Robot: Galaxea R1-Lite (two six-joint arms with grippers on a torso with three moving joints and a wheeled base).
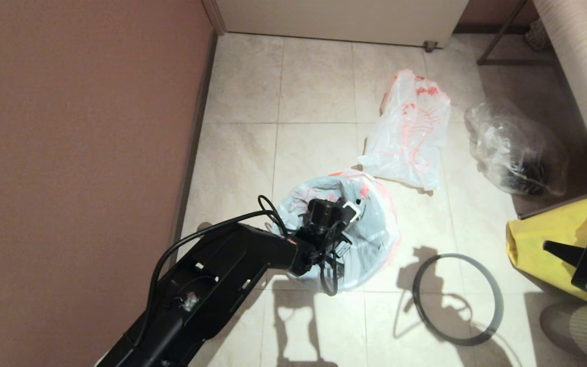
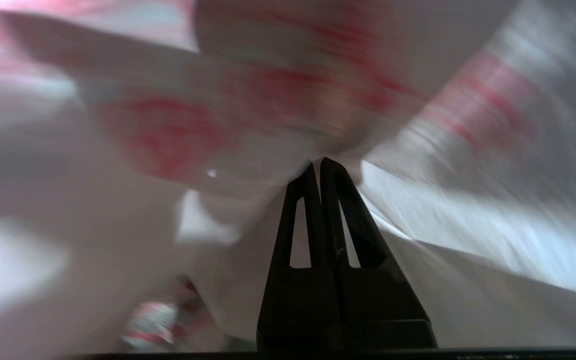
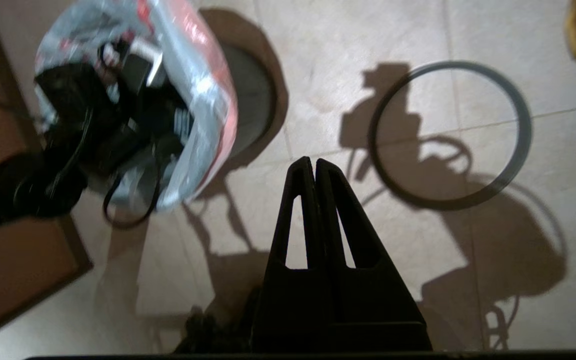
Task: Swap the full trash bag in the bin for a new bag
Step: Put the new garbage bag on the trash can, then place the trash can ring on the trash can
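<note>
Now removal step: left gripper (image 2: 316, 165) fingers pinched on full trash bag (image 1: 370, 229) over bin (image 3: 253, 100) (ring rim (image 1: 457, 299) off); next, lift clear. Right gripper (image 3: 311, 162) closed, empty, idle.

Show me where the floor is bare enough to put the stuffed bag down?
Bare tiles lie between the wall and the new bag, behind the full trash bag the left gripper pinches. More lie in front, left of the grey ring. It is crowded to the right: clear bag, yellow bag, the parked right gripper.
</note>
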